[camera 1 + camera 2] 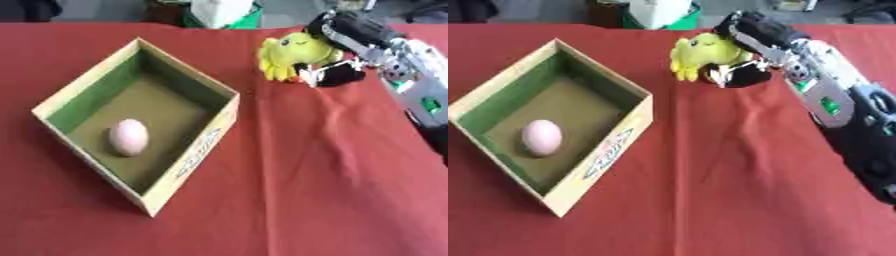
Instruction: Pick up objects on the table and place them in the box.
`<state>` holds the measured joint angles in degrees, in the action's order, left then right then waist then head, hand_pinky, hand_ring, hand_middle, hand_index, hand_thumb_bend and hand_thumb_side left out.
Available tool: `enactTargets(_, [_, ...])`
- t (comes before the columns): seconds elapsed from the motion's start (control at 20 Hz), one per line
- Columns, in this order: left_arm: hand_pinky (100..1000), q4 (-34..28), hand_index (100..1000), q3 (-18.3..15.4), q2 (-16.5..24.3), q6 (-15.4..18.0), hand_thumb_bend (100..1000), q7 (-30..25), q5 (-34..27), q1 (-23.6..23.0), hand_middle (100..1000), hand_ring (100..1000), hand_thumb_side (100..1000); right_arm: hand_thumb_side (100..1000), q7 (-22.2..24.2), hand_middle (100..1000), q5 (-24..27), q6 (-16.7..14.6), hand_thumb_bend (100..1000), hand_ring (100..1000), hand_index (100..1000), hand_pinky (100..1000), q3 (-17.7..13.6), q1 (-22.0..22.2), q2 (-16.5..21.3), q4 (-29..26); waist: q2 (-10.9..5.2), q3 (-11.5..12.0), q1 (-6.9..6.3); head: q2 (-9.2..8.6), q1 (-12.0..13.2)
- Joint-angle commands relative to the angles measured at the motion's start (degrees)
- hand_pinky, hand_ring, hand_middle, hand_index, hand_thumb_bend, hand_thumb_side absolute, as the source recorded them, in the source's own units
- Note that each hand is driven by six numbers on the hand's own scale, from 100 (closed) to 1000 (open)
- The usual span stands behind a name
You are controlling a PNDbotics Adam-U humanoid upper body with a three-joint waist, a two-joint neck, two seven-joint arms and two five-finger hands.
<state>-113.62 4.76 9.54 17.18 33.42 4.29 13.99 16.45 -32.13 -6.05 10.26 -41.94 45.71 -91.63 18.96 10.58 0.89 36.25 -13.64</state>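
Red-covered bench (pixel 332 190) has loads of open room on the near right side. One open box (pixel 188 165) sits left with one pinkish ball (pixel 129 137) inside. The right hand (pixel 750 52) reaches the far edge, fingers curled around one yellow plush toy (pixel 293 52), partly hiding it.
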Motion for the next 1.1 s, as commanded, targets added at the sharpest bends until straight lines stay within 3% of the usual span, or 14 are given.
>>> enactTargets(0.05, [709, -1.0, 761, -0.1, 0.4, -0.2, 100, 0.0, -0.1, 0.0, 660, 587, 906, 318, 1.2, 403, 2.5, 1.5, 100, 697, 555, 601, -0.6, -3.2, 0.8, -3.5, -1.47, 0.0, 0.0, 0.33, 0.1])
enactTargets(0.3, [709, -1.0, 761, 0.1, 0.5, -0.2, 100, -0.1, -0.2, 0.0, 660, 588, 905, 325, 4.6, 401, 4.1, 2.4, 100, 690, 554, 599, 1.9, -9.2, -3.7, -4.3, -1.78, 0.5, 0.07, 0.54, -0.1])
enactTargets(0.65, [709, -1.0, 761, 0.4, 0.5, -0.2, 100, -0.5, -0.5, 0.4, 660, 588, 904, 328, 7.7, 396, 2.8, 2.0, 100, 680, 548, 594, 5.3, -15.7, -11.3, -0.2, -2.01, 1.6, 0.41, 0.47, -1.0])
enactTargets(0.8, [709, -1.0, 761, 0.5, 0.5, -0.1, 100, -0.6, -0.7, 0.7, 660, 589, 904, 320, 7.8, 392, 1.0, 1.6, 100, 678, 542, 591, 6.2, -17.4, -14.5, 2.1, -1.97, 2.1, 0.53, 0.4, -1.4])
enactTargets(0.85, [709, -1.0, 762, 0.6, 0.5, -0.1, 100, -0.7, -0.7, 0.8, 660, 589, 904, 280, 7.7, 391, 0.1, 1.4, 100, 678, 539, 589, 6.5, -17.8, -15.5, 3.1, -1.95, 2.3, 0.56, 0.34, -1.6])
enactTargets(0.9, [709, -1.0, 762, 0.7, 0.5, 0.0, 100, -0.7, -0.8, 0.9, 660, 589, 903, 317, 7.5, 391, -1.0, 1.1, 100, 678, 537, 588, 6.9, -18.2, -16.6, 4.2, -1.91, 2.4, 0.58, 0.28, -1.8])
enactTargets(1.05, [708, -1.0, 762, 0.8, 0.5, 0.1, 100, -0.9, -1.0, 1.4, 660, 590, 902, 274, 6.9, 390, -4.4, 0.1, 100, 678, 532, 585, 7.9, -18.8, -19.7, 7.9, -1.75, 2.9, 0.66, 0.15, -2.3])
enactTargets(1.1, [708, -1.0, 762, 0.9, 0.4, 0.2, 100, -0.9, -1.0, 1.6, 660, 590, 902, 305, 6.5, 390, -5.9, -0.3, 100, 678, 530, 584, 8.2, -19.0, -20.8, 9.3, -1.7, 3.0, 0.68, 0.11, -2.4])
